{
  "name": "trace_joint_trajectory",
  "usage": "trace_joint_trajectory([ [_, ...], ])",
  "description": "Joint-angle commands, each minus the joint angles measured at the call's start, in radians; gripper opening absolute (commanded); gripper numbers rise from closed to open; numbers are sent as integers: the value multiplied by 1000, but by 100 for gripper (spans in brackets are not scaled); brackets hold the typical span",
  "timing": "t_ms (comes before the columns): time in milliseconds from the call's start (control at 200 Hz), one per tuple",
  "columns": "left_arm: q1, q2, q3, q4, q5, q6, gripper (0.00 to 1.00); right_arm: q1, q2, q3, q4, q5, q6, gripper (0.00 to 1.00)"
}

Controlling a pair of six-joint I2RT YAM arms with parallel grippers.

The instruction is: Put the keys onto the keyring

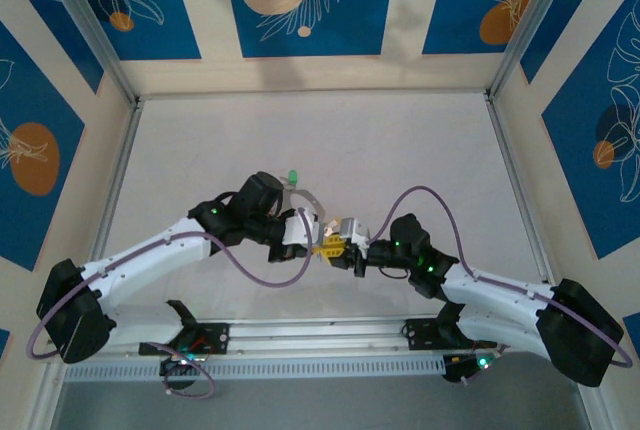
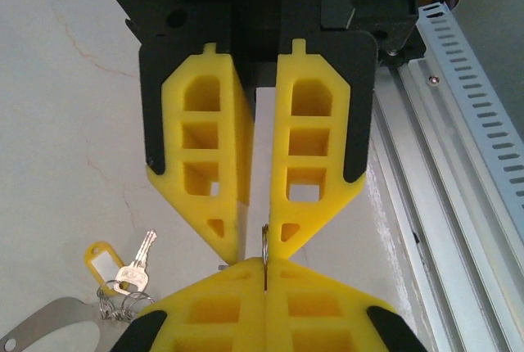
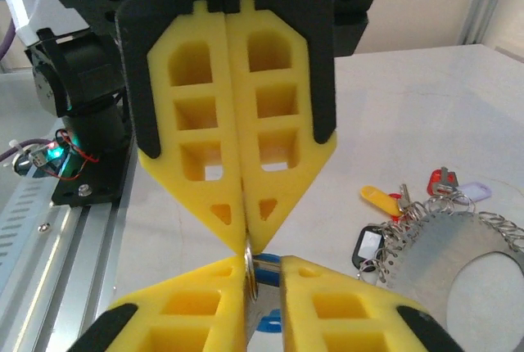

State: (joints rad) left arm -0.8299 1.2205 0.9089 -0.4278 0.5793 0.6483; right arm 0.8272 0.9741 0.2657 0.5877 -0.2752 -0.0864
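Observation:
My two grippers meet tip to tip over the table's near middle. My left gripper (image 2: 266, 266) is shut on a small metal split ring (image 3: 250, 274), held edge-on. My right gripper (image 3: 264, 266) stands slightly open around that ring, with a blue-tagged key (image 3: 268, 324) in its gap. The keyring (image 3: 467, 262) is a flat grey metal ring lying on the table to the side. Keys with a yellow tag (image 3: 381, 198), a red tag (image 3: 435, 182) and a black-framed tag (image 3: 367, 247) hang along its edge. From above, a green tag (image 1: 293, 176) lies just behind the left gripper (image 1: 322, 247).
A slotted cable duct and aluminium rail (image 2: 467, 123) run along the near table edge. Metal frame posts (image 1: 120, 80) bound the white table. Purple cables (image 1: 240, 260) loop off both arms.

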Motion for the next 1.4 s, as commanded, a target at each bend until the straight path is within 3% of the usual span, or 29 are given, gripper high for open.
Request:
trace_joint_trajectory([
  [0, -1, -26, 5, 34, 74, 45, 0, 7, -38, -22, 46, 23, 5, 21],
  [460, 10, -33, -8, 83, 85, 7, 0, 7, -73, -52, 50, 23, 16, 23],
  [965, 9, -11, -22, 80, 78, -14, 0, 6, -107, -59, 53, 7, 34, 0],
  [1060, 9, 0, -19, 76, 67, -24, 19, 6, -110, -54, 36, 4, 30, 0],
  [1395, 11, 6, -22, 93, 83, -21, 16, 7, -105, -44, 9, -4, 24, 0],
])
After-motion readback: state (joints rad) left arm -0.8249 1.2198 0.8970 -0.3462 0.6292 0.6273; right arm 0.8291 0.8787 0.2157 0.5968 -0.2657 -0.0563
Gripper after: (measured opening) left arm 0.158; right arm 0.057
